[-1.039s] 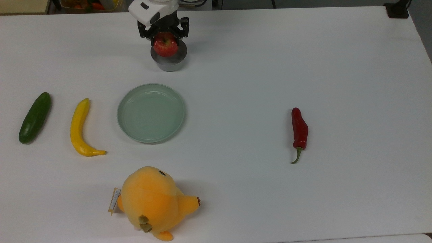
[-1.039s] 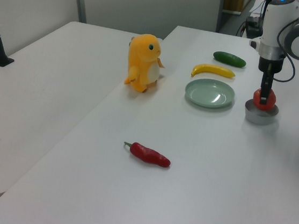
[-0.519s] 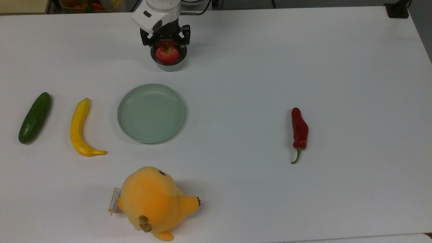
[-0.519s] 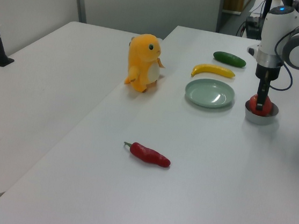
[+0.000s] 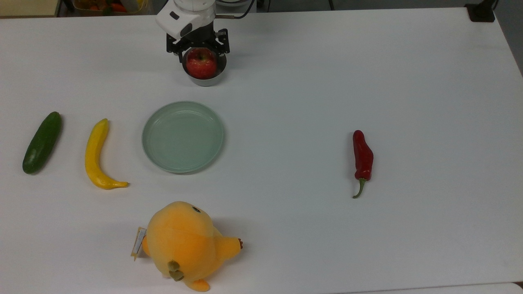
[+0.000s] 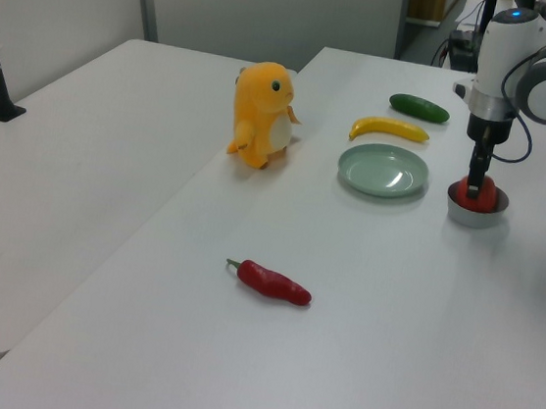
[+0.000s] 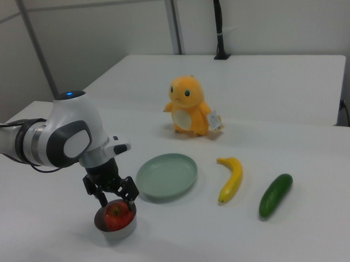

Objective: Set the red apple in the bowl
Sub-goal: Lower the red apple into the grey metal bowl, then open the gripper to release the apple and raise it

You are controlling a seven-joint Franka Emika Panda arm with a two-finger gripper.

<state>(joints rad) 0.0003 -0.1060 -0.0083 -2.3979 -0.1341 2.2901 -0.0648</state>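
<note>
Near edge of the white table [image 5: 286,102] in the top view: orange plush toy [image 5: 184,241] standing alone, not in play. Mid table, long dark red chili pepper [image 5: 363,157] lies well off toward the top view's right. It's the only other red item, and it's far enough out that I don't see it confusing the pick. Toward the top view's left, green cucumber [image 5: 42,142] and yellow banana [image 5: 96,155] lie side by side, apart from each other, with the shallow pale green plate [image 5: 183,136] just beside the banana and nothing on it. That's a decoy container, I'd say. Farther back, just beyond the plate, is the small deep grey bowl [image 5: 204,81], and the small round red apple [image 5: 201,63] sits down inside it, stem dimple up and crown above the rim. The bowl is barely wider than the fruit, so the drop has to be centred, which I read as the reason the black two-finger gripper [image 5: 201,53] hangs straight above, pointing down. Fingers are spread, straddling the apple's top with a gap each side in the top and right views, so I judge it released, not gripped. Placement looks done. What's left is a straight vertical retreat, since a sideways exit could clip the apple or drag the bowl.
</note>
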